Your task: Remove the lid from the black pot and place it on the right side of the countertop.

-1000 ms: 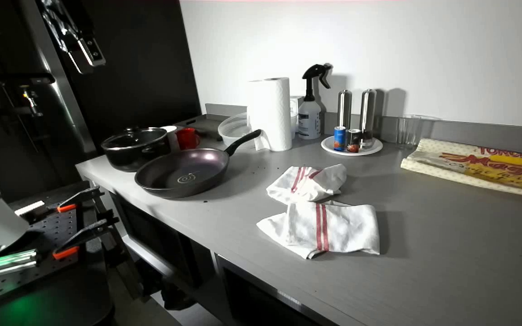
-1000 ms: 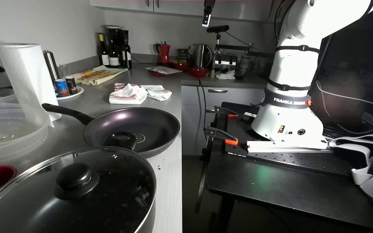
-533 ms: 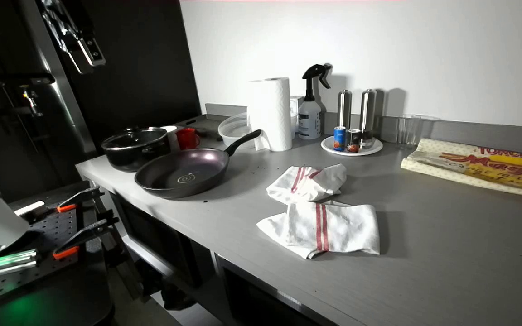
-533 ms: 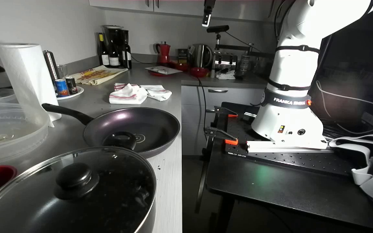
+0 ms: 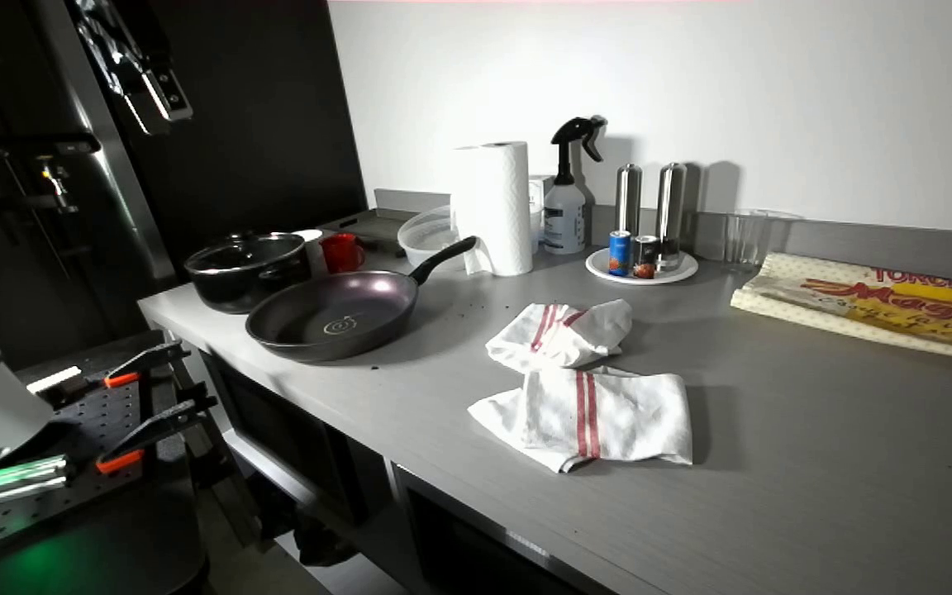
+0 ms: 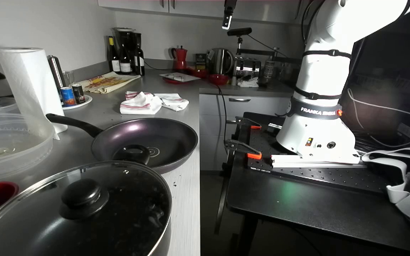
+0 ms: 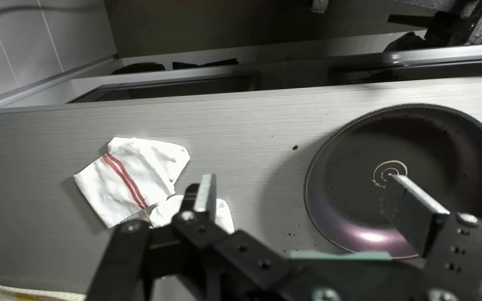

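The see-through lid [image 5: 265, 248] with its metal rim and black knob rests on the black pot [image 5: 228, 291] at the counter's far left end. In an exterior view, the lid [image 6: 126, 220] fills the near corner and covers the pot [image 6: 166, 241]. The grey countertop [image 5: 806, 471] runs along the wall; it also shows in the wrist view [image 7: 241, 138]. My gripper [image 7: 308, 194] is open and holds nothing, high above the counter over the frying pan's edge and the towels in the wrist view. It shows partly in both exterior views [image 5: 154, 103] [image 6: 227, 19]. The wrist view does not show the lid.
A dark frying pan [image 5: 335, 318] stands against the pot, its handle toward the paper towel roll [image 5: 492, 207]. A red cup [image 5: 342, 252] and plastic bowl [image 6: 12, 156] stand behind. White towels [image 5: 600, 413], a plate with bottles [image 5: 600, 268] and printed cloth [image 5: 897, 306] lie farther along.
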Controlling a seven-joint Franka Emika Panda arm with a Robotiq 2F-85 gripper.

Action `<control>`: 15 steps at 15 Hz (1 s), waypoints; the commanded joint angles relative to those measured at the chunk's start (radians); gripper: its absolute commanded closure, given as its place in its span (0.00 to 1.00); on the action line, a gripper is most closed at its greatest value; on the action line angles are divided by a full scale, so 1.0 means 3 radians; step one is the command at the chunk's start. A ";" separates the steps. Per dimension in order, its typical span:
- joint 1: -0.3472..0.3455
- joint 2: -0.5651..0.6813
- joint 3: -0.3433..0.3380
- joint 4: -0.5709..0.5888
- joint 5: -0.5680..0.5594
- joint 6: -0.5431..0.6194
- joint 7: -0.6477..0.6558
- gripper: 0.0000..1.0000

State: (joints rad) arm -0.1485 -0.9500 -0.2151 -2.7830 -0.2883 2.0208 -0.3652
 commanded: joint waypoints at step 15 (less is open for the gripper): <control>0.0222 0.0357 0.0008 0.0188 0.0017 0.0169 -0.0031 0.00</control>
State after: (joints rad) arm -0.1199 -0.9232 -0.2149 -2.7716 -0.2883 2.0418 -0.3652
